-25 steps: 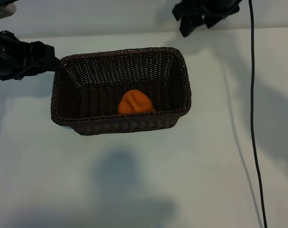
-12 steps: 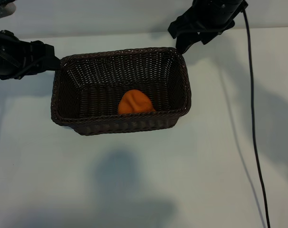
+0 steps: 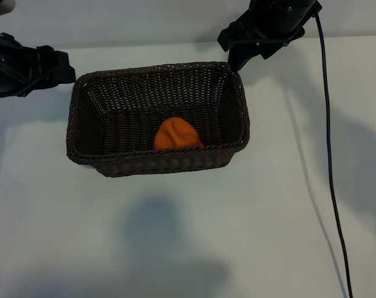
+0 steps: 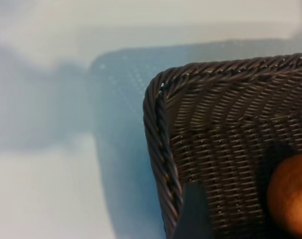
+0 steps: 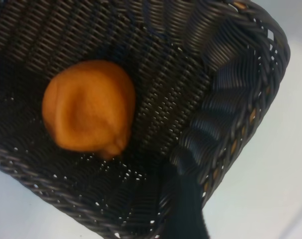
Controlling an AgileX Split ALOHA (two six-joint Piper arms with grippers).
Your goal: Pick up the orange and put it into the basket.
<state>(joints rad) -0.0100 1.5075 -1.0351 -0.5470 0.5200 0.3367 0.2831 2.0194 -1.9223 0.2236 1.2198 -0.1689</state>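
Wicker fills the middle of the exterior view: the basket (image 3: pixel 157 118) sits on the white bench (image 3: pixel 188 236), and the orange (image 3: pixel 175 134) lies on its floor, close to the long wall nearest the camera. Nothing touches the fruit, so the placing looks done. The left pincer (image 3: pixel 62 69) hangs just outside the basket's left short end, apart from the rim, its jaws released and empty; it reads as an idle arm kept clear of the work. The right pincer (image 3: pixel 241 53) hovers above the basket's far right corner, jaws spread and holding nothing, having moved in toward the rim with the orange already inside. A black cable (image 3: pixel 329 155) runs down the bench well to the right of the basket.

Seen from the left wrist, a rounded corner of the basket (image 4: pixel 163 119) shows with its braided rim, and the orange (image 4: pixel 290 194) peeks in beyond it on the weave.

From the right wrist, the orange (image 5: pixel 88 112) rests free on the basket (image 5: pixel 250 99) floor near a corner, its crease turned upward, with one dark finger (image 5: pixel 188 204) of that pincer standing off from it.
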